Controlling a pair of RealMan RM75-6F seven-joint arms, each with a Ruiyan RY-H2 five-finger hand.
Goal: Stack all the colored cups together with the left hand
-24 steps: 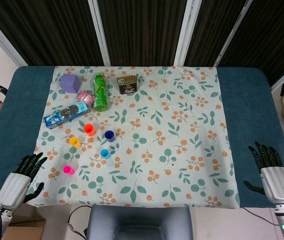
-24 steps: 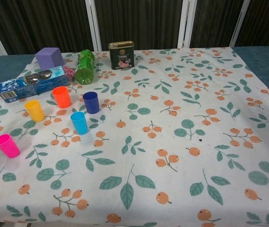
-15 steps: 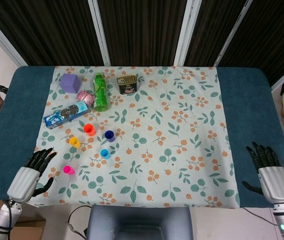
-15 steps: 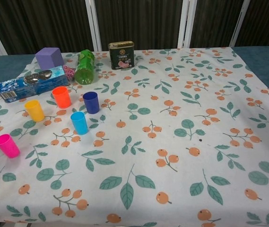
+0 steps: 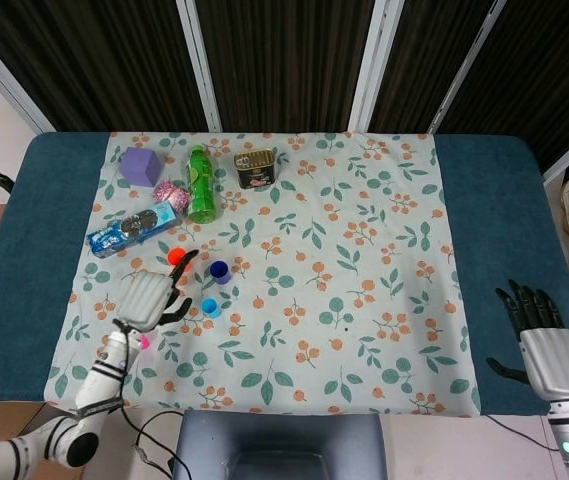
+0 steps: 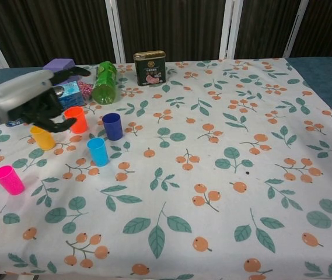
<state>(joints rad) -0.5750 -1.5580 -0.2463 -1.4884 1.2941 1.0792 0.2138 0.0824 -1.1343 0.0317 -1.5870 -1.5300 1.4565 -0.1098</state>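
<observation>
Overhead head view, low frontal chest view (shared tablecloth (image 5: 364,250))

The left hand (image 5: 150,295) has left the table's near left edge and swung in over the cloth, now showing in the chest view, where it was absent before, with spread fingers above the yellow cup (image 6: 43,137) and beside the orange cup (image 6: 77,119), hiding much of the biscuit pack (image 6: 67,93)

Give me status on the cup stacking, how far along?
Done: nothing; the pink, yellow, orange, light blue and dark blue cups stand apart. In hand: nothing; the left hand hovers empty above the yellow and orange cups. Left: all stacking.
</observation>
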